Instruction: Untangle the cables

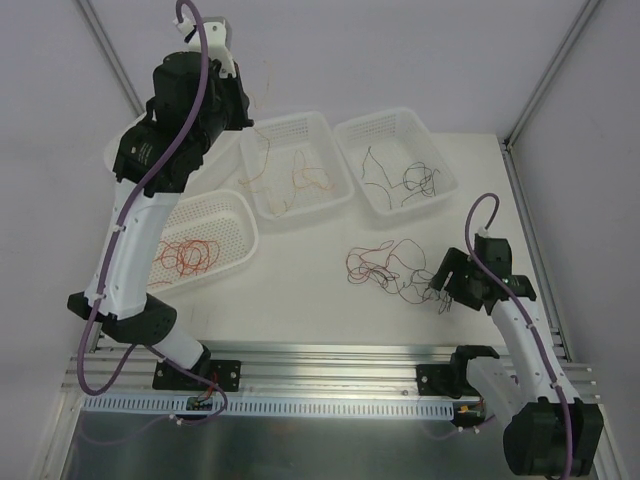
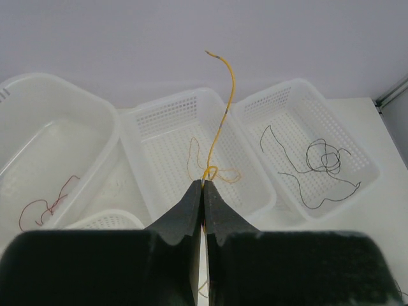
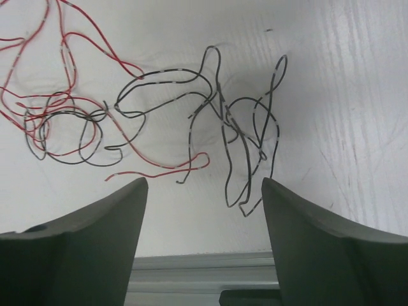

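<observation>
Orange hair-thin wire (image 2: 231, 95) curls up from the left gripper (image 2: 203, 185), whose black fingers (image 2: 185, 210) pinch it tight, raised above the middle perforated white plastic basket (image 2: 166, 118). Near right, the right gripper (image 3: 204, 183) hangs low with jaws spread wide over tangled red and black wires (image 3: 166, 80) lying on the matte white table (image 3: 357, 95).
</observation>
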Controlling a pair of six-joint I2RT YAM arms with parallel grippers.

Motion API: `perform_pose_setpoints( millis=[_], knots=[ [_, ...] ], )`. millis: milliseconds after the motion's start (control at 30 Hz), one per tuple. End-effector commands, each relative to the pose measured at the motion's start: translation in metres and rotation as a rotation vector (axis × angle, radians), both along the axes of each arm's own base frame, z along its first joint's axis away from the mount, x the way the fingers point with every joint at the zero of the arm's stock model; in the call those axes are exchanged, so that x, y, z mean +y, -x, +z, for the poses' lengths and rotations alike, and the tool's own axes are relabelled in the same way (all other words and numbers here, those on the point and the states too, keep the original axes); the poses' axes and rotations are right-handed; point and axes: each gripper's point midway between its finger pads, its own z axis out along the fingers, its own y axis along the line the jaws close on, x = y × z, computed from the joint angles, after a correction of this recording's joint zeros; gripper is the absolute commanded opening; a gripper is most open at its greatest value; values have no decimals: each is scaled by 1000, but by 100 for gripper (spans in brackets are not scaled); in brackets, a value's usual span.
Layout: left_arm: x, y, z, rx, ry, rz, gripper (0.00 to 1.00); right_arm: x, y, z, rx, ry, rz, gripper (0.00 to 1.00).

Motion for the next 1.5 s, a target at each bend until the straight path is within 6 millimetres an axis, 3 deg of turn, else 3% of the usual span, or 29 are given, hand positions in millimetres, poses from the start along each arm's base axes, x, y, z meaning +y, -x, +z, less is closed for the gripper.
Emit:
perform_pose_setpoints(
  millis=[0,167,367,467,533,567,667,700,733,767,800,833,933,1067,1167,1267,1467],
  knots=[
    [-6,-20,38,-144,51,-31,0,8,-3,23,-73,-30,39,79],
    [-11,-52,33,-158,59,-31,0,15,0,23,-94,-59,55,89],
    [1,-113,-8,-95,78,21,0,17,0,26,-107,-65,72,94],
    [2,-145,-42,-34,84,33,0,18,2,27,-109,-64,77,95],
    [-4,-166,-76,27,78,24,0,17,3,26,-109,-62,78,95],
    [-9,-179,-102,74,68,21,0,17,3,27,-112,-62,78,95],
    [-20,-194,-146,150,57,-7,0,17,4,24,-104,-60,80,95],
    [-24,-200,-177,210,44,-14,7,18,4,23,-98,-61,84,95],
    [-28,-200,-191,240,44,-29,14,17,3,23,-100,-59,86,95],
    [-29,-198,-212,287,37,-35,24,18,3,23,-98,-60,88,94],
    [-31,-195,-219,308,48,-41,34,18,2,24,-96,-60,96,94],
    [-32,-190,-223,325,55,-49,56,19,1,27,-101,-61,102,94],
    [-34,-169,-218,345,85,-74,88,23,-1,30,-110,-62,129,93],
    [-35,-126,-195,337,117,-115,99,29,-6,32,-116,-70,154,90],
    [-47,-91,-192,347,112,-178,99,35,-10,33,-113,-70,177,89],
    [-65,-56,-199,376,106,-240,99,36,-13,32,-106,-47,181,89],
    [-92,37,-239,478,76,-347,99,38,-18,30,-86,-4,185,89]
  ],
)
